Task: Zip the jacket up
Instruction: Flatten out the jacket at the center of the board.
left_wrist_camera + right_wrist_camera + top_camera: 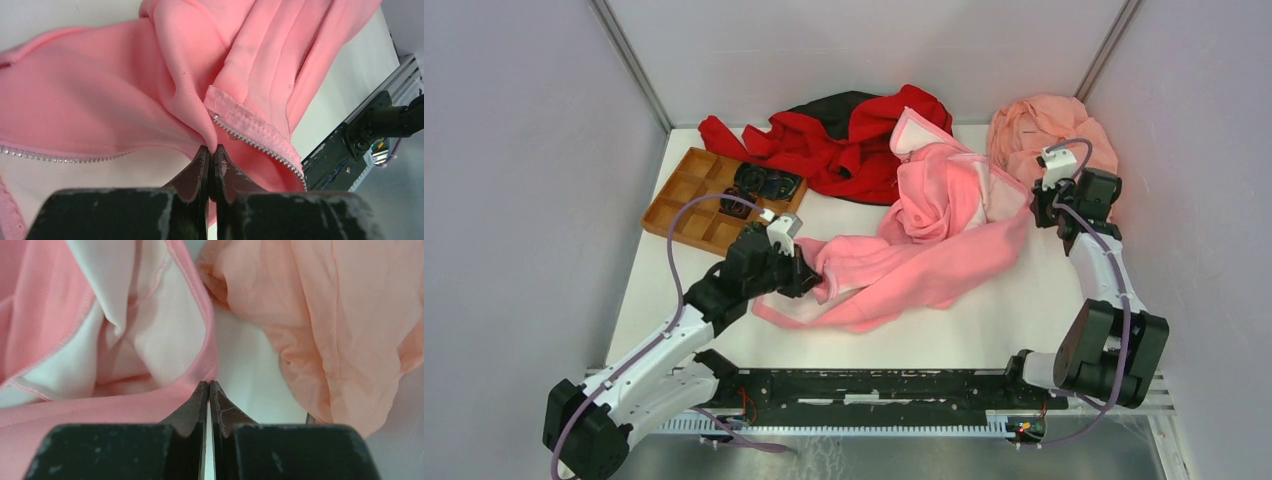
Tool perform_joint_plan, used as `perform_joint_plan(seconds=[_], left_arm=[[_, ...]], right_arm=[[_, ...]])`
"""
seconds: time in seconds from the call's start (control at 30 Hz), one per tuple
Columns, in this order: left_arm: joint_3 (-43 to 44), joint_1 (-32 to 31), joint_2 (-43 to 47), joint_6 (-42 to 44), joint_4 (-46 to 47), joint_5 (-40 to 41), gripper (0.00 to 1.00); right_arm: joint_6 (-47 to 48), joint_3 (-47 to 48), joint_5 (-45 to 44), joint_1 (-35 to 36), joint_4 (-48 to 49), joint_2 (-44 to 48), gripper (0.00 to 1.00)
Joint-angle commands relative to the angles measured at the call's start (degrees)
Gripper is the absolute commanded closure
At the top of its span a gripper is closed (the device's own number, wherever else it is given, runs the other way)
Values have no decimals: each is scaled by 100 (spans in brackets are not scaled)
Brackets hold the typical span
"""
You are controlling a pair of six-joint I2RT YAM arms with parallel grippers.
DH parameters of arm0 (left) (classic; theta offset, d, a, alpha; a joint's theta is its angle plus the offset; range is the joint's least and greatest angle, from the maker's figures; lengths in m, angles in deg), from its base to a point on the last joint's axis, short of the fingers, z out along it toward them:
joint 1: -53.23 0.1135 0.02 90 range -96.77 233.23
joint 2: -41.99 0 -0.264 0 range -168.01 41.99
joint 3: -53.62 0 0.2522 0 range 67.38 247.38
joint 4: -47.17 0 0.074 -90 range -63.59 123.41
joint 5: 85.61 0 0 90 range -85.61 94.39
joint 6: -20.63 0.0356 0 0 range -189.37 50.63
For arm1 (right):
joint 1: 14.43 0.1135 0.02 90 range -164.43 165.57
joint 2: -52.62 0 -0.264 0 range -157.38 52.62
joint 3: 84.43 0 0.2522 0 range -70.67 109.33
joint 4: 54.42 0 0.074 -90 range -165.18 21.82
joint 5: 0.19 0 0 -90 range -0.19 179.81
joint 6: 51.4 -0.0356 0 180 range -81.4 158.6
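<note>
Zipper teeth point(260, 142) partly under jacket point(924, 250) folds beside left hand point(211, 150)

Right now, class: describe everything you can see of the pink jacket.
The jacket is bright pink fleece with paler lining, lying crumpled and unzipped across the table. Its silver zipper teeth stand apart. The left pincer pinches a fold beside the teeth; the right pincer pinches its edge. Its hood overlaps the red garment.
</note>
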Motion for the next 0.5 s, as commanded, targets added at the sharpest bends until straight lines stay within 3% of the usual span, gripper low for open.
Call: perform_joint_plan(seconds=[0.0,0.1,0.2,0.27,0.33,0.47], left_arm=[[-97,-3,92,-351,131,-206,84],[21,0,71,-335,111,-103,63],[276,-5,206,-274,12,85,47],[419,-1,369,-234,-29,238,40],[547,-1,540,-180,-41,362,34],[569,-7,766,-152,137,292,24]], right_arm=[[448,66,697,-341,-42,95,87],[302,191,1420,-425,-194,155,69],[-110,355,1960,-448,-196,143,38],[-505,447,2211,-452,-155,43,22],[-1074,437,2246,-448,-60,-99,17],[-2260,94,1494,-448,279,-226,10]])
